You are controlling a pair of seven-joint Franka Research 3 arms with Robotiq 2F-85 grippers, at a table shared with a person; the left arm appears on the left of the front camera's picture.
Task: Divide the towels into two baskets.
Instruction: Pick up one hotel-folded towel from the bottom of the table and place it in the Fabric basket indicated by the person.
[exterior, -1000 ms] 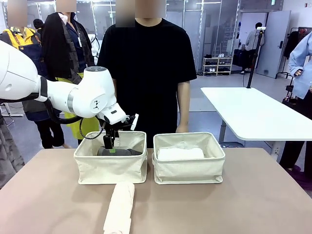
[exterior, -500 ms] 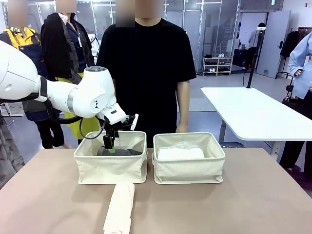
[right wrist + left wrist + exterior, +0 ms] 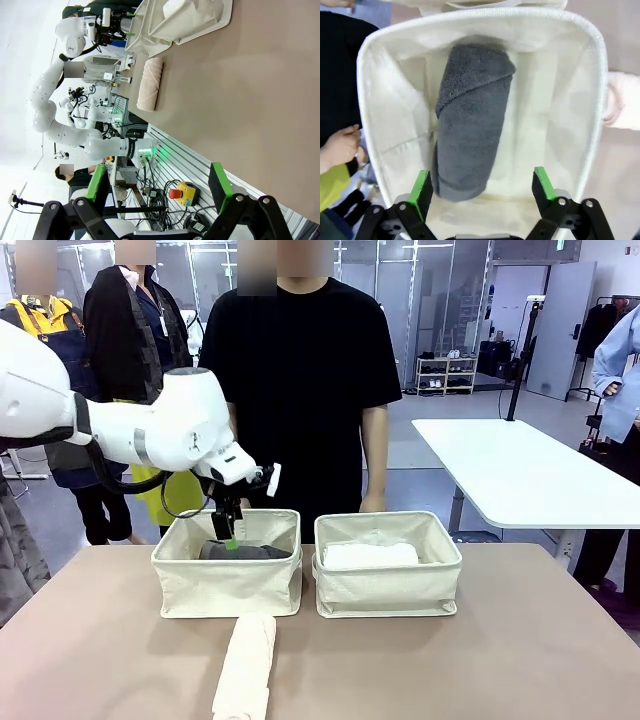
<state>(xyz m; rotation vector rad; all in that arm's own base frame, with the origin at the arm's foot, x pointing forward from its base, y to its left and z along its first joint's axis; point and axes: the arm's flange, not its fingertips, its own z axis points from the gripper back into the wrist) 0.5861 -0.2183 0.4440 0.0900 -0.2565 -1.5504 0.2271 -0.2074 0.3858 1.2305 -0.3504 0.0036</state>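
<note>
Now the grey towel (image 3: 470, 120) lies alone in the left basket (image 3: 226, 585), and a white towel (image 3: 370, 555) lies in the right basket (image 3: 388, 590). A cream towel (image 3: 247, 665) rests on the table (image 3: 480, 660) just before the left basket. The left hand (image 3: 230, 538) hangs over the grey towel's end, fingers wide apart, holding nothing. The right hand (image 3: 160, 182) is also spread and empty, above the table.

A person (image 3: 300, 380) in black stands behind the table (image 3: 520, 660).

Dark grey towel (image 3: 470, 120), cream basket (image 3: 545, 110), green-padded black fingers (image 3: 422, 187)
</note>
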